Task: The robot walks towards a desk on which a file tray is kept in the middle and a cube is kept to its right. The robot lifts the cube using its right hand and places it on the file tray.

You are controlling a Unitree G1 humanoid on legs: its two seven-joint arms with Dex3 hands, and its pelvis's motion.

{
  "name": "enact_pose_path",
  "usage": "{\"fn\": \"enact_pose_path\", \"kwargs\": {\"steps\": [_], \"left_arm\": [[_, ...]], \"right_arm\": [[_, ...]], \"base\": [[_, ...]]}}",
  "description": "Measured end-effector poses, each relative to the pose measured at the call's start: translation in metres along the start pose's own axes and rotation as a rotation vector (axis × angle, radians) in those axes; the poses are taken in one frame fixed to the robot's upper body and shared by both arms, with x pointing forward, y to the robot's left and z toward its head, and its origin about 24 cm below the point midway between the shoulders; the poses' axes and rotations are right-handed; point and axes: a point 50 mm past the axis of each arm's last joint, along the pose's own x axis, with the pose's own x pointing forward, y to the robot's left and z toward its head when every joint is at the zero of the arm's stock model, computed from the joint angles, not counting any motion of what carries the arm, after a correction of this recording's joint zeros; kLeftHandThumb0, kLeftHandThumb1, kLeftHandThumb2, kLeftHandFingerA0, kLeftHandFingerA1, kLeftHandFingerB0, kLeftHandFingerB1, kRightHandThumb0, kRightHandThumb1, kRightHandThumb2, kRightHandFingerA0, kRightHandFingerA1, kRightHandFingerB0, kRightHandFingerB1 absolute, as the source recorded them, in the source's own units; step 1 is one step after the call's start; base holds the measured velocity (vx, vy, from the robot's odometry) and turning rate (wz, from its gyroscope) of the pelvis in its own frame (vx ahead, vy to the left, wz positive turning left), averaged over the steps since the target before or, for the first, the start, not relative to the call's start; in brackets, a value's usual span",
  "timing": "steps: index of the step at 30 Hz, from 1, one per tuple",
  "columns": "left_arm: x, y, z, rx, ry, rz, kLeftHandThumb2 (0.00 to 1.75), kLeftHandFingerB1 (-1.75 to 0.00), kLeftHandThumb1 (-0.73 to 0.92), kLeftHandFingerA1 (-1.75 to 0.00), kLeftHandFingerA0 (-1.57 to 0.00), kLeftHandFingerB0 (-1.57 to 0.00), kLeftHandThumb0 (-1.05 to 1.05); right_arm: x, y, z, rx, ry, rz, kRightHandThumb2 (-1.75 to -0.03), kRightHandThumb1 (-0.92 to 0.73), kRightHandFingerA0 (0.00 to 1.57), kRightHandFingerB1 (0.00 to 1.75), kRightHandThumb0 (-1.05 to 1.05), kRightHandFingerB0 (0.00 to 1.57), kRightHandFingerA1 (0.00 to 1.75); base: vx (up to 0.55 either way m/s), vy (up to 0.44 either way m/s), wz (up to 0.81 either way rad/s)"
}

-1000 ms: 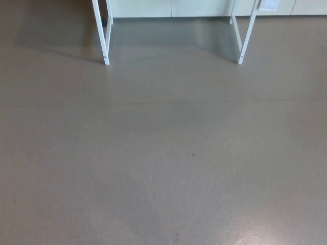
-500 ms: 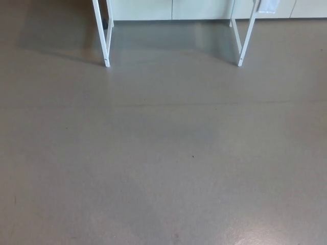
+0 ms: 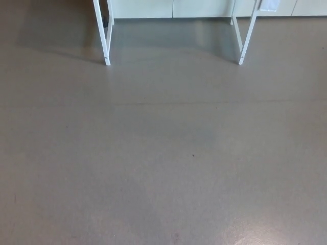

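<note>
View shifted slightly; 2 white desk legs (image 3: 102, 41) up top, grey floor (image 3: 163, 153).

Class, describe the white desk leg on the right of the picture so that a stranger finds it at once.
Start from the wide grey floor and look to the top, where two white legs stand. The right-hand leg slants left toward its foot, and a pale object shows beside its top; the left leg has none.

No text, number or sign is being shown legibly. A small white patch (image 3: 269, 5) beside the right desk leg (image 3: 247, 35) is being rendered too blurred for reading.
</note>
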Motion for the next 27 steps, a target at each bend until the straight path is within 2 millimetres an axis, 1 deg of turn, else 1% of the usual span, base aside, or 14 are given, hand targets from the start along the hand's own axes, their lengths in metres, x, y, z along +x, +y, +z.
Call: {"fn": "enact_pose_path", "kwargs": {"steps": [2,3,4,9,10,11,13,14,15,18,19,21,26,27], "left_arm": [[0.000,-0.001,-0.002,0.018,0.011,-0.005,0.61,-0.93,0.74,-1.09,-0.07,0.00,-1.01],[0.000,-0.001,-0.002,0.023,0.010,-0.005,1.03,-0.71,0.56,-0.83,-0.19,-0.04,-0.95],[0.000,-0.002,-0.001,0.031,0.006,-0.007,0.63,-0.90,0.77,-1.08,-0.07,-0.01,-0.99],[-0.001,-0.003,-0.008,0.063,0.026,-0.013,0.63,-0.84,0.71,-0.98,-0.09,-0.01,-1.00],[-0.001,-0.002,-0.009,0.062,0.030,-0.012,0.63,-0.91,0.75,-1.13,-0.08,-0.01,-0.98],[-0.001,-0.002,-0.011,0.061,0.036,-0.010,0.63,-0.84,0.79,-1.09,-0.21,-0.05,-0.98],[-0.001,-0.001,-0.014,0.070,0.048,-0.003,0.64,-0.84,0.80,-1.11,-0.24,-0.06,-0.98],[-0.001,-0.004,-0.020,0.078,0.070,-0.005,1.00,-0.73,0.60,-0.86,-0.25,-0.10,-0.99],[-0.001,-0.003,-0.021,0.081,0.074,-0.001,0.63,-0.87,0.79,-1.04,-0.05,0.00,-0.99],[-0.003,0.005,-0.022,0.091,0.082,0.023,0.64,-0.86,0.79,-1.04,-0.05,0.00,-0.99],[-0.003,0.006,-0.022,0.095,0.084,0.027,1.05,-0.70,0.58,-0.78,-0.17,-0.07,-0.93],[-0.004,0.007,-0.023,0.102,0.086,0.026,0.64,-0.89,0.80,-1.03,-0.07,-0.04,-0.99],[-0.006,0.010,-0.035,0.149,0.129,0.026,0.64,-0.80,0.78,-0.97,-0.10,-0.05,-0.97],[-0.007,0.011,-0.039,0.151,0.144,0.029,0.97,-0.70,0.59,-0.79,-0.18,-0.11,-0.98]], "right_arm": [[0.001,0.002,-0.006,-0.031,0.019,-0.003,-0.89,-0.53,0.34,0.44,-0.72,0.04,0.56],[0.001,0.003,-0.009,-0.028,0.025,-0.002,-0.90,-0.54,0.38,0.44,-0.73,0.04,0.57],[0.001,0.002,-0.012,-0.022,0.029,-0.005,-0.61,-0.71,0.48,0.34,-0.65,0.13,0.46],[0.001,0.000,-0.014,-0.017,0.014,-0.029,-0.93,-0.57,0.18,0.41,-0.76,0.03,0.54],[0.001,0.001,-0.013,-0.034,0.014,-0.032,-1.01,-0.41,0.03,0.52,-0.40,0.00,0.53],[0.002,0.002,-0.013,-0.059,0.013,-0.034,-0.93,-0.55,0.04,0.38,-0.79,0.00,0.53],[0.001,0.002,-0.013,-0.073,0.012,-0.041,-0.95,-0.55,0.13,0.39,-0.78,0.00,0.57],[0.001,0.001,-0.013,-0.085,0.012,-0.049,-0.63,-0.76,0.21,0.34,-0.79,0.04,0.48],[0.001,0.001,-0.014,-0.091,0.014,-0.049,-0.99,-0.58,0.25,0.36,-0.75,0.00,0.55],[0.001,0.003,-0.015,-0.107,0.018,-0.047,-0.99,-0.62,0.30,0.37,-0.80,0.03,0.55],[0.001,0.003,-0.016,-0.107,0.019,-0.049,-0.96,-0.60,0.36,0.41,-0.76,0.05,0.58],[0.001,0.002,-0.016,-0.098,0.014,-0.053,-0.99,-0.62,0.37,0.40,-0.75,0.05,0.57],[-0.001,0.001,-0.023,-0.086,0.007,-0.054,-1.00,-0.62,0.32,0.36,-0.77,0.03,0.55],[-0.002,0.001,-0.025,-0.082,0.010,-0.052,-1.00,-0.62,0.32,0.35,-0.79,0.03,0.55]], "base": [[-0.02,-0.009,0.08],[-0.10,0.048,0.20],[-0.11,0.051,0.18],[0.01,0.050,-0.07],[0.09,0.163,-0.10],[0.10,0.198,-0.13],[0.21,0.260,-0.22],[0.38,0.002,0.06],[0.39,-0.039,-0.31],[0.29,0.099,0.00],[0.20,0.148,0.04],[0.23,0.093,0.04],[0.26,-0.045,0.10],[0.25,-0.134,0.12]]}}
